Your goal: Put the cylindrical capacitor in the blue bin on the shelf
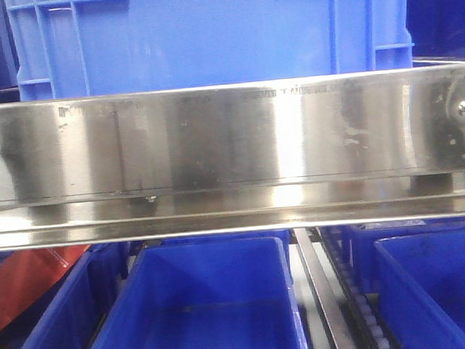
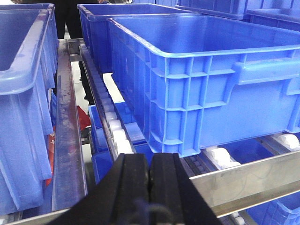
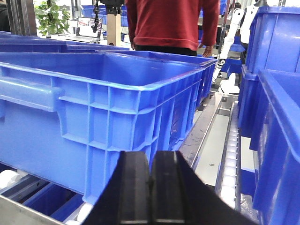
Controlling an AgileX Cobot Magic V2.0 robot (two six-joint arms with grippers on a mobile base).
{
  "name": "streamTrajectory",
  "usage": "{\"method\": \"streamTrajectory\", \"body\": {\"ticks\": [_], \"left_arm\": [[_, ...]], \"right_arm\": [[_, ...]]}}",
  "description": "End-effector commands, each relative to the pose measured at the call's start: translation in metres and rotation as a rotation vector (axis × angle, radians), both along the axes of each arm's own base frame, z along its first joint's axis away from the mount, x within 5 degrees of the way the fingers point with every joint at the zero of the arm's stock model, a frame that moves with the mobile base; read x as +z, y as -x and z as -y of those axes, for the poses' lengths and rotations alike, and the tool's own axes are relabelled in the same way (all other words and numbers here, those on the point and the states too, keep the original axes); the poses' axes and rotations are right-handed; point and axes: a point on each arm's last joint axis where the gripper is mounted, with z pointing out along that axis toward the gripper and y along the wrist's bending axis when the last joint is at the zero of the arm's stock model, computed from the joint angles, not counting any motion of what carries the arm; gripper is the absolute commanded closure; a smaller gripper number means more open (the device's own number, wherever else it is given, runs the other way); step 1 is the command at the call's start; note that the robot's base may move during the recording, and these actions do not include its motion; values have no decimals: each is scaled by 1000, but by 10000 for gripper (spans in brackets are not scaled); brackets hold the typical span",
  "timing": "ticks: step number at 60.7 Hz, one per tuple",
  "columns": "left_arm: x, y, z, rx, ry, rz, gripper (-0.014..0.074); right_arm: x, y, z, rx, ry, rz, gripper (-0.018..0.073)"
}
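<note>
Fingers pressed together on both my grippers: the left gripper shows only a thin seam between its black pads, and the right gripper the same, with nothing visible between them. Both arms hold level, just in front of the big blue bin on the shelf, left at its left corner, right at its right. The capacitor is not visible in any view.

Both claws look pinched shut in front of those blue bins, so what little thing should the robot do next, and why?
Probably back off to look for the capacitor: none shows in any view. The left gripper and right gripper are closed on nothing visible before the large blue bin.
</note>
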Motion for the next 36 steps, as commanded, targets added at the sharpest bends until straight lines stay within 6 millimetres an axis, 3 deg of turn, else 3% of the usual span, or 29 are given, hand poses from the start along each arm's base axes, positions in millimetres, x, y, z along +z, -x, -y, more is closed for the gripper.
{"method": "streamTrajectory", "body": {"ticks": [1,10,18,36], "left_arm": [[1,1,0,-6,15,20,707],[-1,2,4,-35,65,-20,707],[-8,6,1,12,-11,32,707],[-71,9,-3,255,28,204,707]], "right_arm": [[2,1,1,-10,-5,24,722],[2,1,1,-10,-5,24,722],[2,1,1,-10,-6,26,722],[2,1,1,-10,-6,26,722]]}}
